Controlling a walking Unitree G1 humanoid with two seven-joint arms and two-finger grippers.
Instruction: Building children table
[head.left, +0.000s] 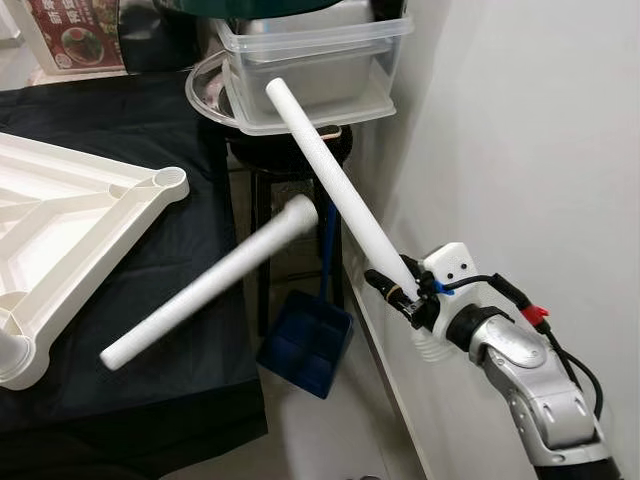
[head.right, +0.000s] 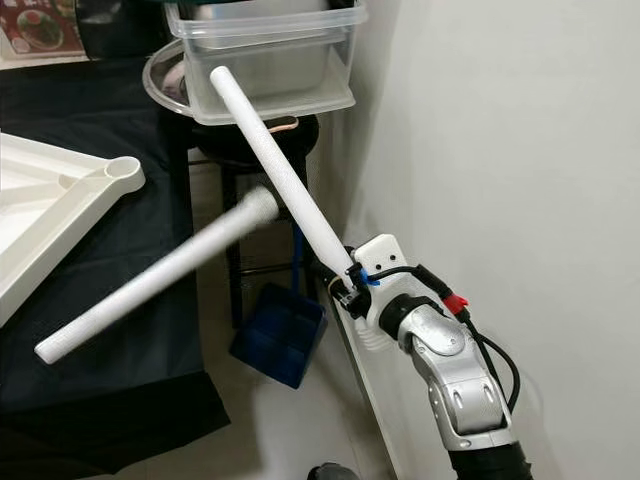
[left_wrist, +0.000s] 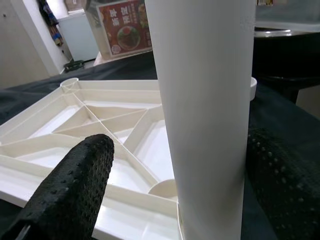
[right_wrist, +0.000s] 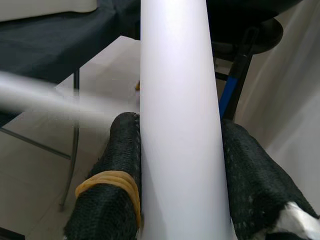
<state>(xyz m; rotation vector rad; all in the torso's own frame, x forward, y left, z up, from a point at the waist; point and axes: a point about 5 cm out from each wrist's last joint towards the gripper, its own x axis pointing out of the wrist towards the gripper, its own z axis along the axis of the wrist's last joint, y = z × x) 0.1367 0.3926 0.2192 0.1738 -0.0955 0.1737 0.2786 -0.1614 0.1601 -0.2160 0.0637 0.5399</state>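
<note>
Holding one white table leg, the right end effector pinches its lower end between both black fingers, beside the white wall; the leg slants up and away toward the clear plastic bin.

Table legs, count three:
- one in the right end effector, as above;
- a second white leg, blurred, lying aslant in mid-air off the edge of the dark cloth-covered surface, between the tabletop and the held leg, apart from both;
- a third upright leg, standing between the left end effector's fingers. One finger stands clear of it on one side; whether the other touches it cannot be told, so the grip cannot be told.

White tabletop panel, count one: lying underside up on the surface, ribs showing, round corner socket facing the legs.

Other items: one blue dustpan on the floor below the bin; one dark stool carrying the bin; one poster at the far edge.
</note>
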